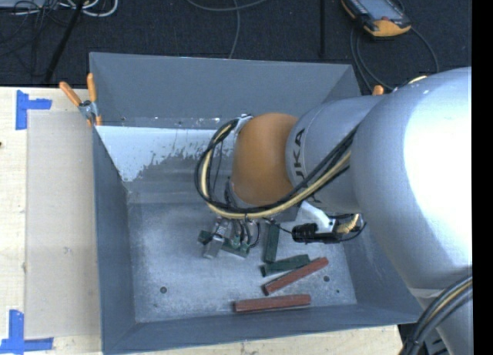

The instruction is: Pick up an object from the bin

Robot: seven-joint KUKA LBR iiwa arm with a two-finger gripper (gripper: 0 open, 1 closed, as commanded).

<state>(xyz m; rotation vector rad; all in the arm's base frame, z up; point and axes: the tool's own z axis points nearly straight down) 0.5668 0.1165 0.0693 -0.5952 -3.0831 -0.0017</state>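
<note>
Bars come first: a reddish-brown flat bar (272,303) lies along the lower centre of the bin (146,269), and a second reddish-brown bar (296,275) slants just above it and to its right. A dark green strip (285,263) lies against that second bar's upper edge, and a darker green block (271,242) sits just above the strip. Left of the block, near the middle of the frame, the gripper (225,241) hangs close to the grey floor. Whether it is open or closed cannot be told, and nothing is seen held in it. Above it are the orange wrist cover (262,157) and looping cables, then the bin's far wall. The nearest thing to pick appears to be another dark green bar, right at the gripper's fingers and showing on both sides of them. To do this step well, the arm would probably need to centre over one piece alone, set the grip across its narrow side, and stay clear of the neighbouring bars so none is dragged along.
</note>
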